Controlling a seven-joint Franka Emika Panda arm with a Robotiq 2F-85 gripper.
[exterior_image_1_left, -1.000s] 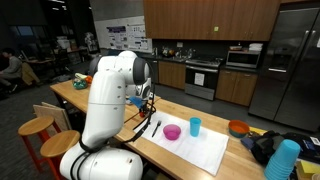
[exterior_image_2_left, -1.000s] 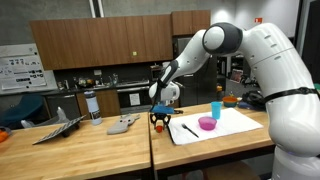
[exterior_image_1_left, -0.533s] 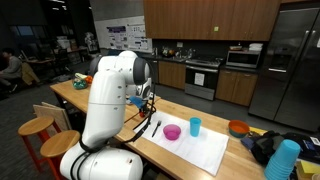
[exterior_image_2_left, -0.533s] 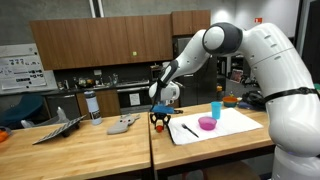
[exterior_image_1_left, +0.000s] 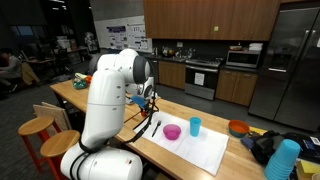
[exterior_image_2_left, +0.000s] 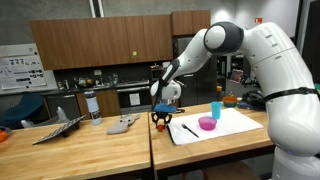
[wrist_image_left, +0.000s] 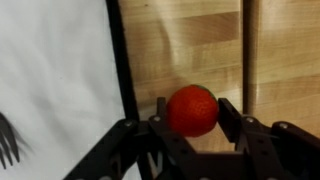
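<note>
Currently the ball is clamped in your gripper, w/ one finger on each side. Ball is at the wood table, just beside the mat edge; table contact can't be told. Bowl & cup stand on the mat, well apart from it.

Overhead lamps are lighting the room unevenly in both exterior views: the white arm is glowing brightly while the far cabinets are sinking into dimness, and the steel fridge is throwing back a dull sheen. Both views are looking soft and grainy, with small things blurring. In the wrist view the white mat at the left is washing out against the warm counter, the red ball is showing saturated and soft-edged, and the dark pincer nearest the lens is blurring out of focus.
</note>
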